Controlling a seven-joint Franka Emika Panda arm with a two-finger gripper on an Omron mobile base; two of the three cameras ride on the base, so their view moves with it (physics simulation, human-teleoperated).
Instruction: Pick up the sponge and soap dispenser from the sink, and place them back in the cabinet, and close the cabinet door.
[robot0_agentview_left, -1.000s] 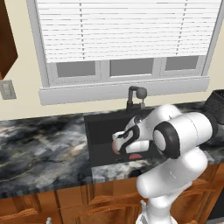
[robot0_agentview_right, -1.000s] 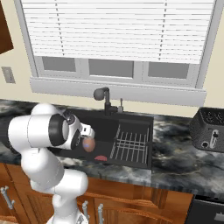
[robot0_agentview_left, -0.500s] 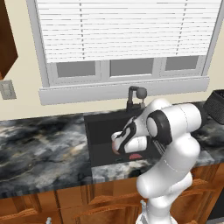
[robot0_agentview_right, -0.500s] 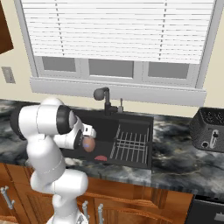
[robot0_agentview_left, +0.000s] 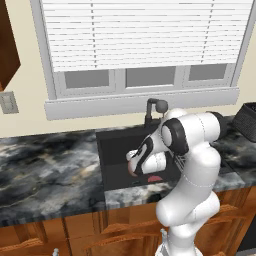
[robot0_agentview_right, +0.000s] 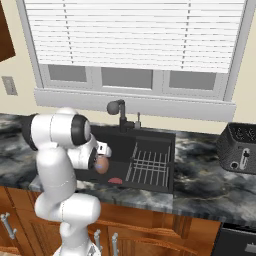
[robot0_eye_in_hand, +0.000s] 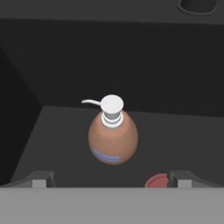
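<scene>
Black sink (robot0_eye_in_hand: 65, 52) holds soap dispenser (robot0_eye_in_hand: 113, 136) and sponge (robot0_eye_in_hand: 156, 180) before the wide, empty gripper (robot0_eye_in_hand: 112, 178); base views hide its fingertips.

The white arm is folded forward from the base, its upper link raised and the forearm bent down toward the sink. The gripper (robot0_eye_in_hand: 112, 181) is held low, pointed downward and away. Its jaws are spread wide; the two grey fingertips (robot0_eye_in_hand: 41, 178) are seen well apart at the bottom of the hand view. Nothing is held between them.
</scene>
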